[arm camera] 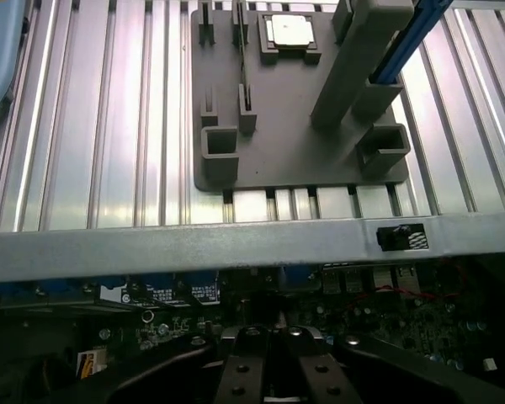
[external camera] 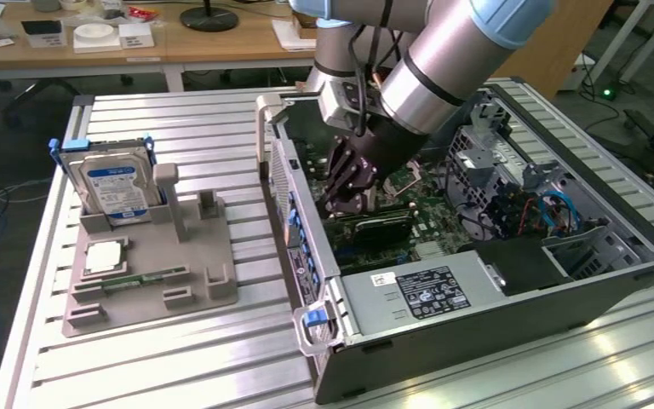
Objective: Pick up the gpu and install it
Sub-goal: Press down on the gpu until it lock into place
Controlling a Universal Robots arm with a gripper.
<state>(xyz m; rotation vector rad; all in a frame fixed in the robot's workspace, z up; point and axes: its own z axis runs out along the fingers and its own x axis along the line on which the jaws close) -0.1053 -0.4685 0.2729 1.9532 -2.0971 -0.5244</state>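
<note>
While the arm reaches down into the open computer case (external camera: 599,281), the gripper (external camera: 347,198) sits low over the motherboard (external camera: 418,213), its fingers drawn together. In the exterior view a dark flat card, the gpu (external camera: 375,224), lies just beneath the fingertips, across the board; whether the fingers pinch its top edge or merely rest against it cannot be told. In the wrist view the two fingers (arm camera: 240,374) run side by side with only a narrow gap, above dark circuitry inside the case.

Beyond the case wall nearest the gripper, on the ribbed metal counter (external camera: 191,349), stands a grey parts holder (external camera: 151,285). A blue-labelled hard drive (external camera: 111,183) stands upright in its far slot, well apart from the gripper. A square processor chip (external camera: 102,256) lies flat on the holder, and a narrow green RAM stick (external camera: 146,278) lies in a groove beside it. The wrist view sees the same holder (arm camera: 295,126) and chip (arm camera: 288,31) past the silvery case rim (arm camera: 236,244).
</note>
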